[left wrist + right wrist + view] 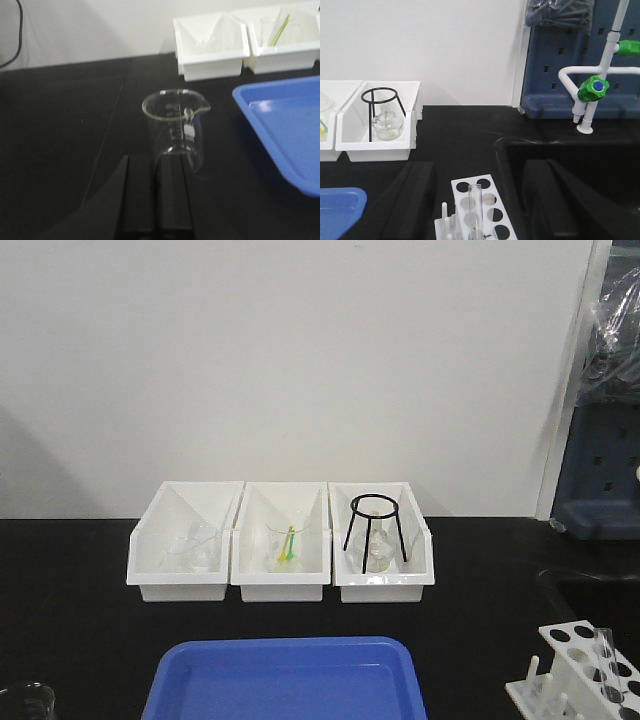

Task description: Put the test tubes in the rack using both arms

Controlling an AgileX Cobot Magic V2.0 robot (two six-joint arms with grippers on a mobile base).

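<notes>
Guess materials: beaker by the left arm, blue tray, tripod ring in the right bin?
Beaker: clear glass by the look, with see-through walls and printed graduations. Blue tray: likely moulded plastic, with a smooth, slightly glossy surface and rounded rim. Tripod ring: probably black-coated metal wire, thin and rigid.

No legible text (beaker (176, 127) markings blurred)

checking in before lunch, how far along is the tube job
Done: one tube stands upright in the rack. In hand: nothing visible; the left fingers sit closed in front of the beaker, and the right gripper's state can't be judged. Left: the rack's other holes look empty, and no loose tubes are in view.
</notes>
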